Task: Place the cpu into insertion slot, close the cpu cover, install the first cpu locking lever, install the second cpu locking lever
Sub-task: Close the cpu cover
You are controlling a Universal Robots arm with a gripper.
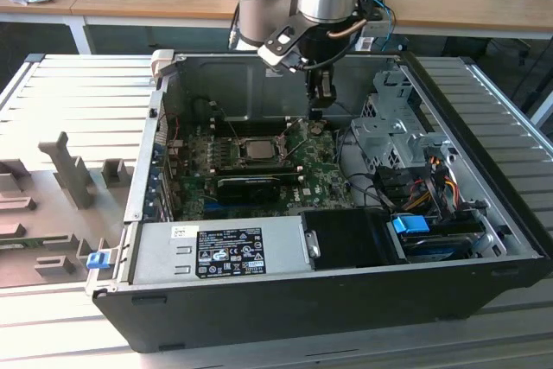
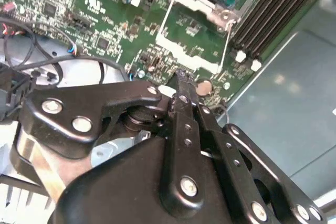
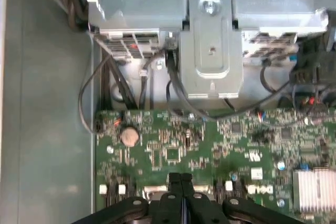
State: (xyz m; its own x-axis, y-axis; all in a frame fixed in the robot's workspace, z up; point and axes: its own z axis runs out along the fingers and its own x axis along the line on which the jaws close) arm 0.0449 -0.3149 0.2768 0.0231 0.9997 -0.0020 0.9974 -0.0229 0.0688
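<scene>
tool (image 1: 317, 115) above board (image 1: 318, 160): open air | exterior view's right: drive cage (image 1: 389, 123), cables (image 1: 423, 187) crowd | foreground: power supply (image 1: 216, 252) wall

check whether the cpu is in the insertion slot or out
In: in the exterior view the cpu lies flat within the insertion slot, dark rim around its silver top.

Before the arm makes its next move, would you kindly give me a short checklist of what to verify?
1. cpu seated in the insertion slot: ok.
2. cpu cover closed over the cpu: not ok, it stands open beside it.
3. Locking levers latched: cannot tell.
4. gripper shut and empty: ok.
5. Gripper tip clear of the motherboard: ok.
</scene>
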